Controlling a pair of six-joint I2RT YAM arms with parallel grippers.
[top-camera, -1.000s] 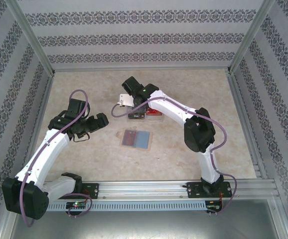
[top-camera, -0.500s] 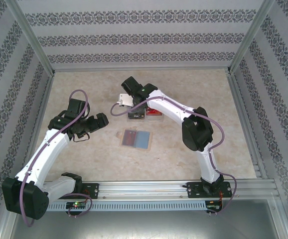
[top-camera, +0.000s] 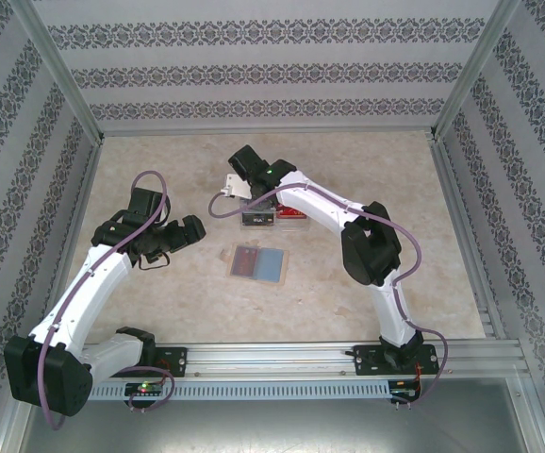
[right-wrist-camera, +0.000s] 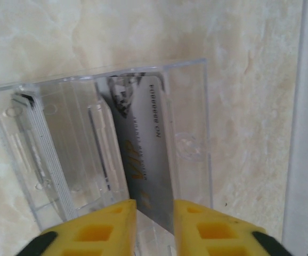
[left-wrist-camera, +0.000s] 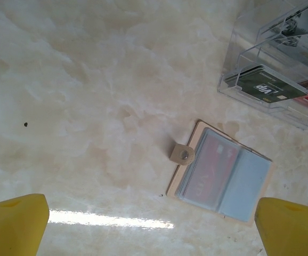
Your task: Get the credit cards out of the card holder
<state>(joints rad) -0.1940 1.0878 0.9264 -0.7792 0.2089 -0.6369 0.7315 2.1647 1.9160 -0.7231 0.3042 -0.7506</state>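
Left gripper (left-wrist-camera: 153,220) gaping, right gripper (right-wrist-camera: 154,218) astride a grey card (right-wrist-camera: 143,144) in the clear tray (right-wrist-camera: 192,101), grip unclear, we would pinch the thin, stiff, slick red card (left-wrist-camera: 207,170), in the card holder (left-wrist-camera: 250,184) mid-tabletop (left-wrist-camera: 90,80), by its edge.

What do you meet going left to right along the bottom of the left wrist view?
Yellow fingertip → open card holder, a red card in its left pocket → second yellow fingertip.

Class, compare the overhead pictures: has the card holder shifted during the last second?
No. The card holder lies open in the same spot, equally far from the near-edge aluminium rail.
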